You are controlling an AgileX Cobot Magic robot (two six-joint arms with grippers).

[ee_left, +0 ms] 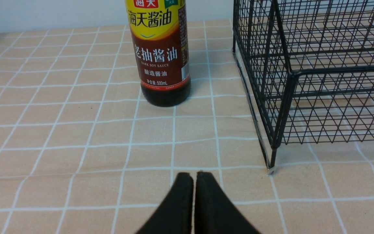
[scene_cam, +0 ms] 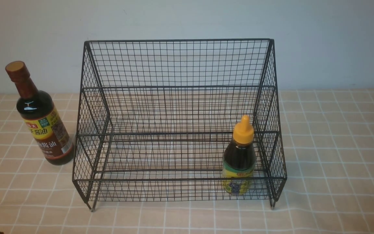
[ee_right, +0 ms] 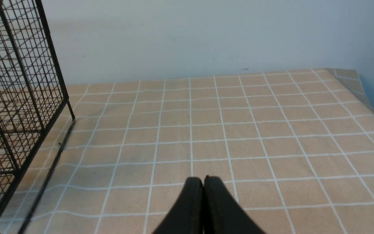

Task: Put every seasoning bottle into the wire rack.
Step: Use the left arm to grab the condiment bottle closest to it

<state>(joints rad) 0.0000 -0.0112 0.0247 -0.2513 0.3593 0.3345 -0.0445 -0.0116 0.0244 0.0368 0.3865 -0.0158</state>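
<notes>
A large black wire rack [scene_cam: 177,87] of thin square mesh, stepped in two tiers with a tall back and short legs, stands at the middle of the surface [scene_cam: 336,146], which is covered by a matte peach cloth with a white grid, slightly rippled. A plain pale grey-blue wall [scene_cam: 336,39] rises behind.

A short bottle [scene_cam: 239,159] of dark liquid, round-shouldered, with an orange-yellow nozzle cap and a yellow-green label, stands upright in the lower, near tier at its right end. A tall bottle [scene_cam: 44,126] of glossy dark liquid, with a narrow neck, a brown-red cap and a yellow-brown label, stands on the surface just left of the rack, outside it.

The short bottle appears in the front view alone. The left wrist view adds the tall bottle's label print, "DARK SOY SAUCE", and the rack's near left leg resting on the cloth. The right wrist view adds the rack's right side and the cloth falling over the surface's far right edge.

Only the wrist views show the hands. The left hand [ee_left: 193,177], with black tapered fingers, is pressed together on nothing, nearer than the tall bottle. The right hand [ee_right: 203,181] is likewise pressed together and empty, right of the rack.
</notes>
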